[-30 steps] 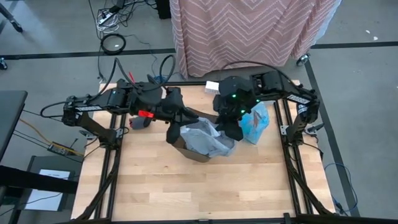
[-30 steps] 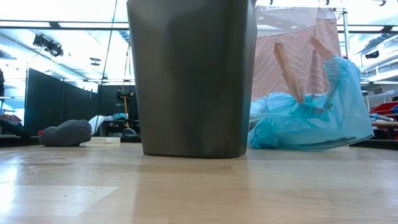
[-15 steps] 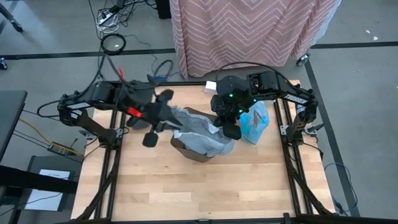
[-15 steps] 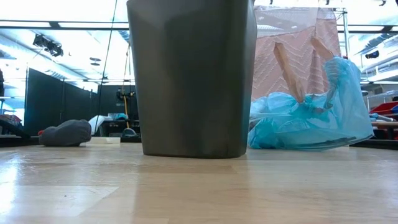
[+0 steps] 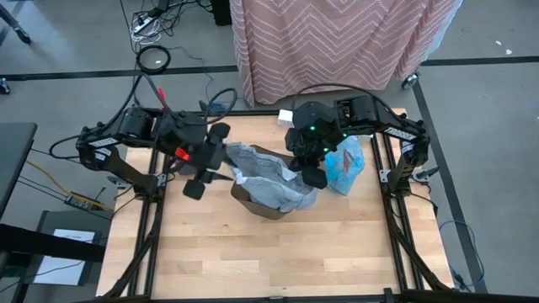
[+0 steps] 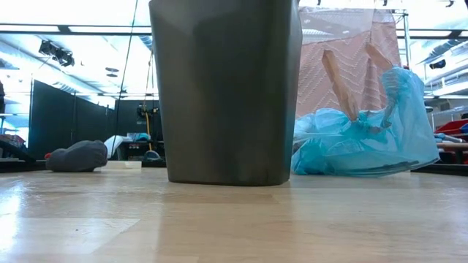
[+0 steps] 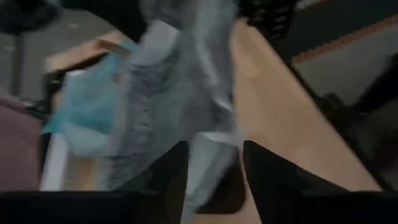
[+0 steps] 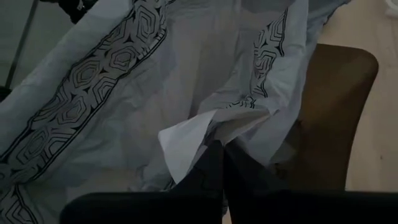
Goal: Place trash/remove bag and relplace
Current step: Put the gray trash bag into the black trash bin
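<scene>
- My left gripper [image 5: 221, 165] sits at the bin's left rim, opening at the left edge of the grey bag [image 5: 268, 181]; in my left wrist view the two fingers [image 7: 171, 174] stand a little apart with a fold of bag [image 7: 186, 106] between them, but they are not clamped on that fold
- My right gripper [image 5: 311, 175] sits at the opposite rim, on the bin's right side; in my right wrist view its fingers [image 8: 214, 168] are pressed together on a white corner of the bag [image 8: 186, 134]
- The bin [image 5: 257, 204] stands mid-table between my two arms, its brown wall showing below the bag; in the low view the bin [image 6: 227, 91] stands upright and flat on the table [image 6: 234, 226]
- Deciding relation: the bag is stretched left to right across the bin mouth, held only by my right gripper; my left gripper is open at the bag's left edge, so the left arm is the one free to take hold there
- My judgement: the next move calls for closing my left gripper on the bag's left edge; an uneven pull could tip the bin
- A filled blue bag [image 5: 345, 166] lies just right of the bin, beside my right gripper
- No loose trash is visible on the table; whether any lies inside the blue bag I cannot tell
</scene>
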`<state>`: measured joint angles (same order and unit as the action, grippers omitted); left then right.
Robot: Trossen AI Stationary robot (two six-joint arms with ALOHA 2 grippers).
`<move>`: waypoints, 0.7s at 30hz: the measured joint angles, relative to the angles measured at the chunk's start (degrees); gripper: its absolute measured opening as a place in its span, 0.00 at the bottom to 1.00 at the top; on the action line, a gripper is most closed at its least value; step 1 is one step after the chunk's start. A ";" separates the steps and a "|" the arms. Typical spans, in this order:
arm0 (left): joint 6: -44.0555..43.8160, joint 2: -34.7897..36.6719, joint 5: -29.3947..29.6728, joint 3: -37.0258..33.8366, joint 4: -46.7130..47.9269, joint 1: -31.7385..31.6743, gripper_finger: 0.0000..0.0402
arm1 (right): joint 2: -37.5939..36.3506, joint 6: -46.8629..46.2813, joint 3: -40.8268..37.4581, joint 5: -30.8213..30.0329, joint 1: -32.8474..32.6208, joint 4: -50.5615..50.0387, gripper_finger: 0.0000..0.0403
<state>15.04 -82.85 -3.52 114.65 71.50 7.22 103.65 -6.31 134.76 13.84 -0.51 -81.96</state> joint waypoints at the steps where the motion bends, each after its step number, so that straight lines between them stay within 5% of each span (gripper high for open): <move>1: 0.01 0.00 1.48 0.00 -0.77 0.00 0.42 | 0.06 0.00 0.02 0.25 0.00 0.02 0.00; 6: 1.11 0.00 3.61 0.00 -3.46 0.02 0.49 | 0.22 -0.02 0.02 1.42 0.13 0.05 0.00; 21: -1.48 -7.11 -4.03 -0.13 -3.06 0.02 0.51 | 0.35 -0.06 0.02 1.38 0.17 0.86 0.00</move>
<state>13.56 -89.95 -7.55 114.52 68.44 7.25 104.01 -6.37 134.78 15.22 -0.34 -81.10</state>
